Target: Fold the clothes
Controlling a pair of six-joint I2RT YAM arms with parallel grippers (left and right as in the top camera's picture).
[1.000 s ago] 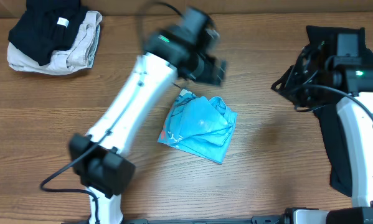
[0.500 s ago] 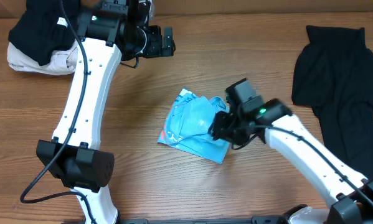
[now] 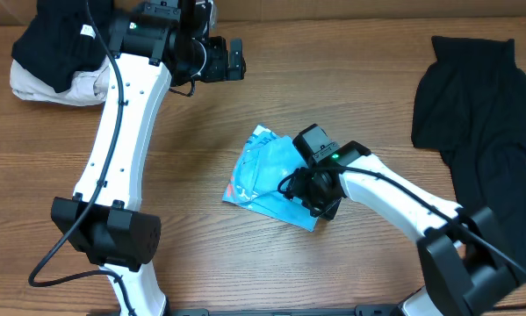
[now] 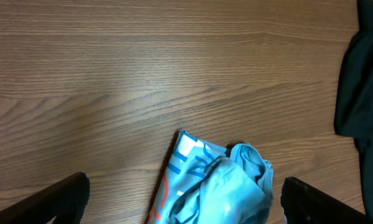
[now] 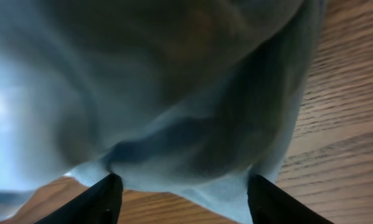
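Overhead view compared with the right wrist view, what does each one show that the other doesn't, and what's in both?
Only the overhead view shows both arms, the open left gripper, the pile of black and beige clothes beside it, and the black garment spread out on the right. Only the right wrist view shows the right gripper up close: its fingers stand apart, with a fold of the crumpled light-blue T-shirt bulging between them. Both show that T-shirt and the wooden table.

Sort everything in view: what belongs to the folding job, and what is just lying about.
Job: light-blue T-shirt, right claw at it; black garment at right; black-and-beige pile, far left.
Lying about: nothing but the wooden table.
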